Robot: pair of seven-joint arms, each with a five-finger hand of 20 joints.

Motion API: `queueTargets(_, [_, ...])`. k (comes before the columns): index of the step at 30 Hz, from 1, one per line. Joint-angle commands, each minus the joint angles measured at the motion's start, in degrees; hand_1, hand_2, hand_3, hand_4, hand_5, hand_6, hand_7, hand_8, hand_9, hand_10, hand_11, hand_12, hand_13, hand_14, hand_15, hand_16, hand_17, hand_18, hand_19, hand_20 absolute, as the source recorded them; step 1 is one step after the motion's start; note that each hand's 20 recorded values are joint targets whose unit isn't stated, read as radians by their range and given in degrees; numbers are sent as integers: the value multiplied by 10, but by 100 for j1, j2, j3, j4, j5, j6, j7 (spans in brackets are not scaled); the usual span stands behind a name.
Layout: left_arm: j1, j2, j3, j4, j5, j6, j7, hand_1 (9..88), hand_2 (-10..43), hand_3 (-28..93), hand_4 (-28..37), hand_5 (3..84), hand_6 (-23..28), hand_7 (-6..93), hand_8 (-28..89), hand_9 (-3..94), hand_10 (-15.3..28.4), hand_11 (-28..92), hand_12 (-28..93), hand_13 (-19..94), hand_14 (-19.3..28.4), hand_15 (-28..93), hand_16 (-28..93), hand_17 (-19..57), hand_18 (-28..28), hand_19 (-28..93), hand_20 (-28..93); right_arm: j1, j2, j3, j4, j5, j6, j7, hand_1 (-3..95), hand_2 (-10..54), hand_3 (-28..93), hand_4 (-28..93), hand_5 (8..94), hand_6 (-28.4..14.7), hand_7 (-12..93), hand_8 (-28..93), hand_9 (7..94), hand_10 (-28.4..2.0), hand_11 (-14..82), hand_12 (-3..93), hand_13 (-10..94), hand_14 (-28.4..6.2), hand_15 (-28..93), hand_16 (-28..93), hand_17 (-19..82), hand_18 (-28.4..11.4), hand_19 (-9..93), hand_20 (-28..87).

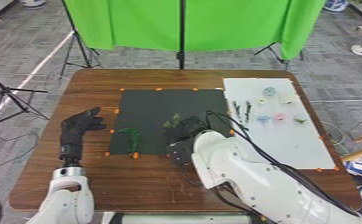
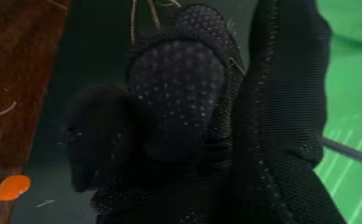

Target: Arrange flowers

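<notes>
Flowers (image 1: pixel 280 117) in pink, blue and pale shades lie spread over the white board (image 1: pixel 297 150) on the right of the brown wooden table (image 1: pixel 97 185). A pale blue one (image 1: pixel 269 91) lies toward the board's far end, with pale blooms near it; a blue one (image 1: pixel 264 119) sits nearer, just left of the pink one. Green stems (image 1: pixel 247 110) lie along the board's left side.

Left of the board is a dark mat (image 1: pixel 151 107). A green piece (image 1: pixel 131 139) lies at its near left part, and a leafy sprig (image 1: pixel 172 121) shows toward the mat's right side, beside the right hand (image 1: pixel 183 145). From the right wrist, thin brown stems (image 2: pixel 133 22) show just past that hand's black glove. The hand is nearly closed; I cannot tell whether it grips them. Its white arm (image 1: pixel 235 162) comes in from the near right, with black cables (image 1: pixel 284 170) along it.

The left hand (image 1: pixel 73 132) is open and relaxed above the table, left of the mat and apart from it. Small orange markers (image 1: pixel 135 155) dot the edges of mat and board. A green backdrop (image 1: pixel 133 22) hangs beyond the table.
</notes>
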Motion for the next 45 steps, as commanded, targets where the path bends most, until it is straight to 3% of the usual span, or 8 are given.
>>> queueTargets(1, [55, -116, 84, 102, 14, -17, -18, 310, 21, 575, -197, 630, 80, 83, -47, 642, 168, 231, 140, 613, 208, 399, -28, 188, 238, 621, 210, 36, 12, 34, 29, 265, -687, -239, 798, -95, -283, 383, 620, -45, 518, 147, 902, -109, 323, 201, 937, -8, 520, 156, 749, -56, 734, 475])
queueTargets(2, [52, -112, 90, 99, 13, -13, -16, 310, 21, 575, -196, 629, 80, 84, -46, 642, 168, 232, 141, 613, 208, 398, -28, 188, 239, 621, 210, 51, 2, 11, 41, 214, -695, -256, 771, -95, -262, 398, 621, -47, 505, 134, 898, -112, 322, 201, 937, -9, 512, 162, 746, -57, 737, 469])
queueTargets(3, [49, -118, 88, 106, 24, -32, -17, 310, 21, 575, -196, 629, 79, 84, -46, 642, 168, 231, 140, 613, 208, 399, -28, 188, 239, 621, 210, 42, -1, 36, 67, 190, -817, -313, 682, -95, -27, 244, 622, -48, 498, 122, 896, -112, 320, 200, 937, -11, 508, 166, 742, -59, 747, 448])
queueTargets(4, [48, -123, 88, 107, 27, -36, -15, 310, 20, 575, -197, 629, 79, 84, -46, 642, 168, 231, 140, 613, 208, 400, -28, 187, 239, 621, 210, 49, 10, 30, 70, 173, -886, -326, 503, -95, 447, -99, 625, -51, 483, 70, 889, -116, 318, 201, 937, -16, 491, 175, 734, -61, 762, 417])
queueTargets(6, [37, -126, 100, 111, 22, -40, -13, 310, 20, 575, -196, 629, 79, 84, -46, 643, 168, 231, 140, 613, 208, 401, -27, 187, 238, 620, 210, 59, 22, 11, 88, 80, -892, -343, 426, -95, 606, -198, 633, -51, 484, -69, 879, -119, 316, 203, 937, -21, 478, 184, 728, -64, 768, 410])
queueTargets(23, [65, -148, 77, 101, 4, -30, 0, 311, 20, 573, -195, 629, 79, 85, -46, 643, 169, 231, 140, 613, 208, 400, -27, 187, 238, 618, 212, 212, 332, 14, 268, -608, -2041, -714, 351, -95, 610, -172, 675, -28, 344, -102, 863, -134, 298, 207, 937, -41, 436, 222, 698, -86, 807, 380])
queueTargets(37, [53, -158, 75, 92, 15, -45, 1, 311, 20, 573, -194, 629, 80, 84, -46, 642, 169, 231, 140, 612, 208, 400, -27, 187, 238, 619, 213, 507, 504, -40, 426, -871, -2834, -1150, 343, -95, 612, -166, 701, -11, 323, -95, 867, -137, 293, 210, 937, -48, 416, 243, 670, -101, 841, 350])
queueTargets(45, [44, -171, 73, 101, 22, -60, 3, 310, 19, 574, -194, 629, 79, 84, -46, 642, 169, 230, 140, 612, 209, 399, -28, 187, 239, 619, 213, 568, 657, -36, 433, -1085, -3710, -1763, 341, -95, 615, -169, 713, -2, 303, -99, 870, -139, 292, 214, 937, -47, 409, 253, 658, -107, 854, 338])
